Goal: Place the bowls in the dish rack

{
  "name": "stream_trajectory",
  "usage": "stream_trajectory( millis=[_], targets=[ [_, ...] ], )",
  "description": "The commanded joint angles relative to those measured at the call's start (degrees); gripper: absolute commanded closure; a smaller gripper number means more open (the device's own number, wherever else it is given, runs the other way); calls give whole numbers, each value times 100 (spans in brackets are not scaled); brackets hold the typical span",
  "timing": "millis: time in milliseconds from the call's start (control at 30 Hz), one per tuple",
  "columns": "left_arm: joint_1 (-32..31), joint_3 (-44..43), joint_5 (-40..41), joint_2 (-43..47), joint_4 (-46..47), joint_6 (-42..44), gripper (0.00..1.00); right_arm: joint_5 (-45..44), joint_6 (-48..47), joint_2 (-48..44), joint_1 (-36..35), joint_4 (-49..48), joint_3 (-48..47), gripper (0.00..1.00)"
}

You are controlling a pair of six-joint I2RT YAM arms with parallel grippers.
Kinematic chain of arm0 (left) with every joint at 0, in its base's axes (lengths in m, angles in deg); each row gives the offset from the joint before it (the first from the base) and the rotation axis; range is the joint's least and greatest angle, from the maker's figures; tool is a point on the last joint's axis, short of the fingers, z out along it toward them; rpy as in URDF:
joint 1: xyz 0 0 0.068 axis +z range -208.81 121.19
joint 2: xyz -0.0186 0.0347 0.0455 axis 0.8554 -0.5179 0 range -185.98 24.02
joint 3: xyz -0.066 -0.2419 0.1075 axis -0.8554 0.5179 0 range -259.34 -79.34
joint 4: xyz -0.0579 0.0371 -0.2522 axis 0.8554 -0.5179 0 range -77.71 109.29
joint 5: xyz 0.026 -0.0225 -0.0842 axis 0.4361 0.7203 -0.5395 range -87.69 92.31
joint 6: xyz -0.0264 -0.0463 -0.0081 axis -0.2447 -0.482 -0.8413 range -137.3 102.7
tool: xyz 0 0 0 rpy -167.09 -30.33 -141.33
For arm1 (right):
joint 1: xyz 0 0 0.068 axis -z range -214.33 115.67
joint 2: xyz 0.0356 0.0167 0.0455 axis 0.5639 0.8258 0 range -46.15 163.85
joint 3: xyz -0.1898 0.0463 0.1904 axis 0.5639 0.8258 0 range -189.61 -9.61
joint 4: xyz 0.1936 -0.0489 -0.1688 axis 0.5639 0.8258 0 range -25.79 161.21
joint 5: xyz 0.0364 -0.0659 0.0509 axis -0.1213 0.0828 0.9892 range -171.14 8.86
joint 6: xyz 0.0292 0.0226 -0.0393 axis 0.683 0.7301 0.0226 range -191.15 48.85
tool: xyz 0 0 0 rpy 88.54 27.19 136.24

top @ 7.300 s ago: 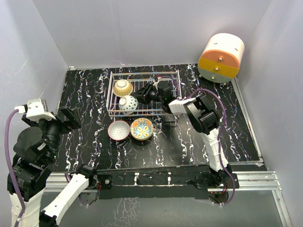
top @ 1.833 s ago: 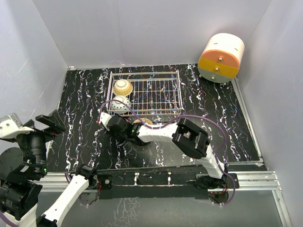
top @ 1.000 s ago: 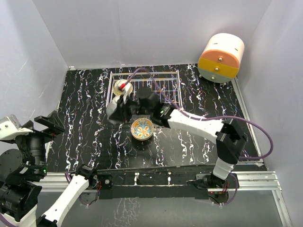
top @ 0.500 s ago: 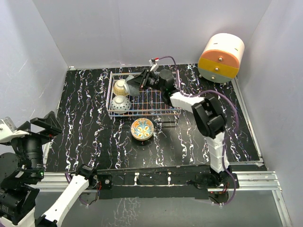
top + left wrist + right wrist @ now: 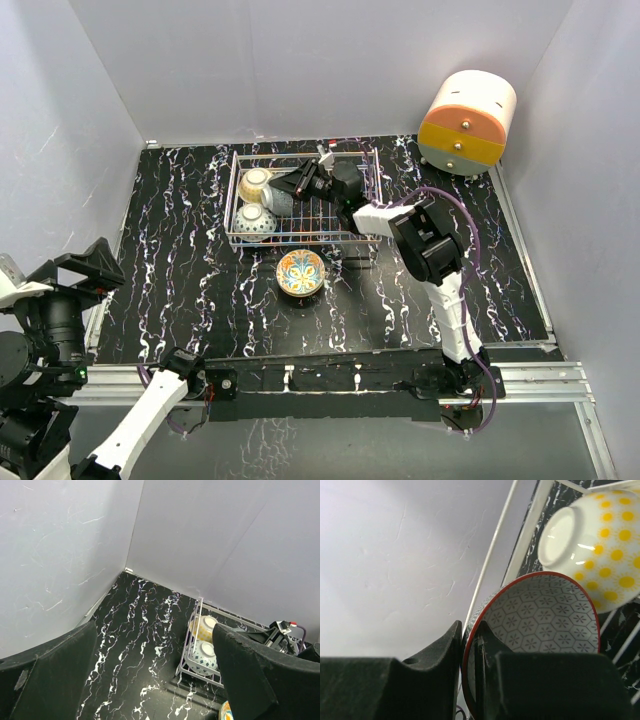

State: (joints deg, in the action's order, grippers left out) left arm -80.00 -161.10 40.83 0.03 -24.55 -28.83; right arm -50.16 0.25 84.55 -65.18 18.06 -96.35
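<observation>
Firmly in the right pincer (image 5: 472, 647), the grey bowl (image 5: 540, 617), rim pinched, beside the yellow-dotted bowl (image 5: 600, 555).

Top overhead, left wrist far, right wrist close, dish rack (image 5: 310, 241) shared

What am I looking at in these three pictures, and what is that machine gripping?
Two robot arms are bolted at the near edge of a black marbled table. One picture comes from a fixed camera above; the other two from cameras on each wrist. The right arm's end effector, its two-fingered grasping part, pinches the rim of a grey-patterned, red-rimmed ceramic bowl at the white wire dish rack, which already holds a yellow-dotted cream bowl and a blue-dotted white bowl. An orange-and-blue floral bowl sits on the table before the rack. The left end effector is open and empty.
</observation>
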Motion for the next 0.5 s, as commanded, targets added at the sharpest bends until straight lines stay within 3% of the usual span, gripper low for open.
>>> stream_trajectory(
  millis=[0, 233, 467],
  targets=[
    [-26, -86, 53, 23, -34, 72, 3, -379, 54, -312, 39, -307, 65, 91],
    [-26, -98, 116, 83, -63, 76, 3, -703, -110, -273, 92, 6, 279, 86],
    [-27, -89, 106, 43, -35, 96, 3, -1006, -620, -419, 127, 601, 338, 72]
  ],
)
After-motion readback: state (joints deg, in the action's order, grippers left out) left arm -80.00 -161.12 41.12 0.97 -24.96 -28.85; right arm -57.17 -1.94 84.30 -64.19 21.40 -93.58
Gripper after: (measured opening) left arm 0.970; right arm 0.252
